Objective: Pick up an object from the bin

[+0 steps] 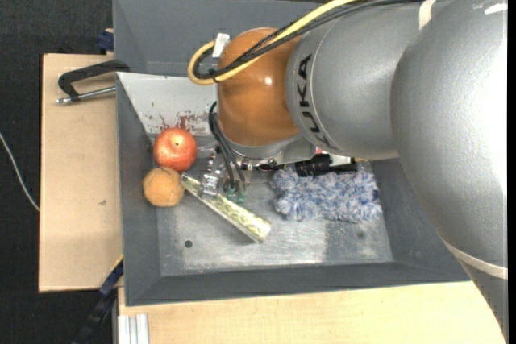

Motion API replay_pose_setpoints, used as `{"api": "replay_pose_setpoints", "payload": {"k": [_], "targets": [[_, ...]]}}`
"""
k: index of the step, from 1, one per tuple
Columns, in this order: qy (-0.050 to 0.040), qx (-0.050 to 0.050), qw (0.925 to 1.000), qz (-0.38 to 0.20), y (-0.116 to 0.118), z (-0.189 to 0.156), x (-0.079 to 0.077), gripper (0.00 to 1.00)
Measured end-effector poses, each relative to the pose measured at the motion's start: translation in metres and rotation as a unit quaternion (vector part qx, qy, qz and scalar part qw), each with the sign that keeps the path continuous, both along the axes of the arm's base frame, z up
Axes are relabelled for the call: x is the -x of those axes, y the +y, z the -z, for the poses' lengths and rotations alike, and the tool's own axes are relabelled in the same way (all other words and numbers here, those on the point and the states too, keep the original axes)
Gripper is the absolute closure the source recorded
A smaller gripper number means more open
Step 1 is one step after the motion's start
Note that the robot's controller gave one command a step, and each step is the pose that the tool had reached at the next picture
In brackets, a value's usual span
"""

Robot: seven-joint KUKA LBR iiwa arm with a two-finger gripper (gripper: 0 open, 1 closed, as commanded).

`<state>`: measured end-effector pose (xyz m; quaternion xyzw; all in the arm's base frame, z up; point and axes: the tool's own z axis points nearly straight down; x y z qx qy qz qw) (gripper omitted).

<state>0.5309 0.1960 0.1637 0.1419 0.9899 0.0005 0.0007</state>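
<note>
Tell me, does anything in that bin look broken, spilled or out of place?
Nothing looks broken or spilled. The red apple and the tan fruit sit side by side at the left, a pale stick lies slantwise under the gripper, and a fluffy blue cloth lies at the right.

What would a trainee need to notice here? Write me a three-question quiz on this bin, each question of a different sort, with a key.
1. True or false: the red apple and the tan round fruit lie at the right side of the bin.
2. Which thing lies closest beneath the gripper?
A. the blue-and-white fluffy cloth
B. the long pale stick
C. a yellow cup
3. Short answer: from which side of the view does the arm reach in?

Key: 1 false, they lie at the left; 2 B; 3 the right.
</note>
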Motion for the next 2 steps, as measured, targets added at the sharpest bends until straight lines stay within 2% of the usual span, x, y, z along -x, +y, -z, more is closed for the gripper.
{"api": "replay_pose_setpoints", "payload": {"k": [1,2], "targets": [[0.0,0.0,1.0,0.0,0.0,0.0,0.0,1.0],[0.0021,0.001,1.0,-0.005,0.003,-0.056,0.009,1.0]]}}
